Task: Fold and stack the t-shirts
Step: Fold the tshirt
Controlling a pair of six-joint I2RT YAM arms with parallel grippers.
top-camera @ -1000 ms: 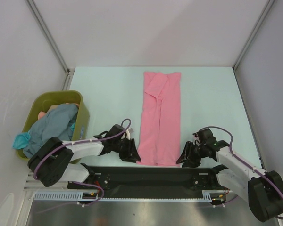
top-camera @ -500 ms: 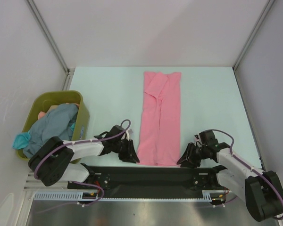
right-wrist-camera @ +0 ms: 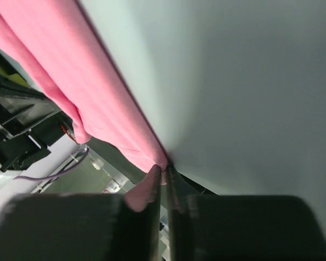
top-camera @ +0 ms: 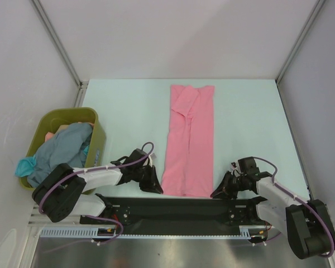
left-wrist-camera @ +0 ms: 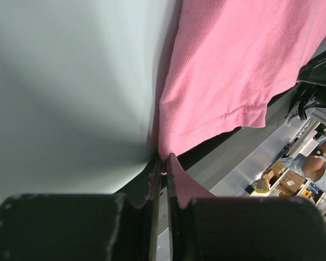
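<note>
The pink shirt (top-camera: 188, 139) lies folded lengthwise down the bench (top-camera: 123, 111) middle, hem at the near edge. The left tool (left-wrist-camera: 163, 166) is clamped on its near-left corner, the right tool (right-wrist-camera: 163, 171) on its near-right corner.

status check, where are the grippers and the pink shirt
Left gripper shut on pink t-shirt, near-left corner. Right gripper shut on near-right corner. Shirt flat, long strip. Other shirts off in green bin.

Both wrist views cut the pink shirt (left-wrist-camera: 233, 65) off at their edges. The bin (top-camera: 98, 139) hides the lower parts of the heaped shirts (top-camera: 61, 148).
</note>
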